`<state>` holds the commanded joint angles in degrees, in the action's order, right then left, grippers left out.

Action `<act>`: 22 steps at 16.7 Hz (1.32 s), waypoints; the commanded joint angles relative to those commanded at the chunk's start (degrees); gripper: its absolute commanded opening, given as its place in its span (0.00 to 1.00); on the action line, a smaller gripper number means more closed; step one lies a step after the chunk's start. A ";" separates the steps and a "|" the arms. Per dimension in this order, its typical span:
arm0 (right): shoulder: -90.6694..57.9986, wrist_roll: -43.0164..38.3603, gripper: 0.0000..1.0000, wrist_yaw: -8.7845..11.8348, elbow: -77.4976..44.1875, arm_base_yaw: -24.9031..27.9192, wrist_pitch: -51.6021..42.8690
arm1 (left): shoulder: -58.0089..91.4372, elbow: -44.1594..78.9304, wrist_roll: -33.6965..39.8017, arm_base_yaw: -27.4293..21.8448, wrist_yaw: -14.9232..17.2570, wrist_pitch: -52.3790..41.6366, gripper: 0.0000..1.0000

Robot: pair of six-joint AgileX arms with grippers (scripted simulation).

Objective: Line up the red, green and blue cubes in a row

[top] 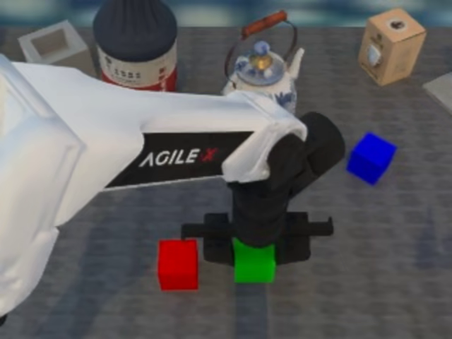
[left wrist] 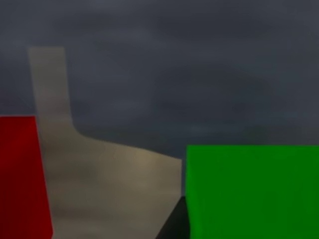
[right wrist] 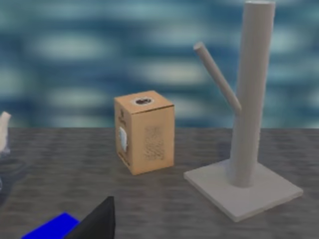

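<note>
1. Green cube sits at the table's near edge beneath the left gripper, just right of the red cube; I judge it is being placed.
2. Whether its fingers grip or have let go, I cannot tell; the wrist hides them.
3. Blue cube lies farther right, next to fetch.
4. Right arm is out of the top view.
</note>
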<state>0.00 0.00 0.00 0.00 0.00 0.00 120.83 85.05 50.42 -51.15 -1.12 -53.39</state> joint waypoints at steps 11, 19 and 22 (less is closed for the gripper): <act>0.00 0.00 1.00 0.00 0.00 0.00 0.00 | 0.00 0.00 0.00 0.00 0.00 0.00 1.00; 0.00 0.00 1.00 0.00 0.00 0.00 0.00 | -0.07 0.17 0.03 0.02 0.01 -0.21 1.00; 0.00 0.00 1.00 0.00 0.00 0.00 0.00 | -1.10 3.12 0.21 0.17 0.13 -4.18 1.00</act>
<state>0.00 0.00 0.00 0.00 0.00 0.00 119.74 88.17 50.62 -50.98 -0.99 -57.57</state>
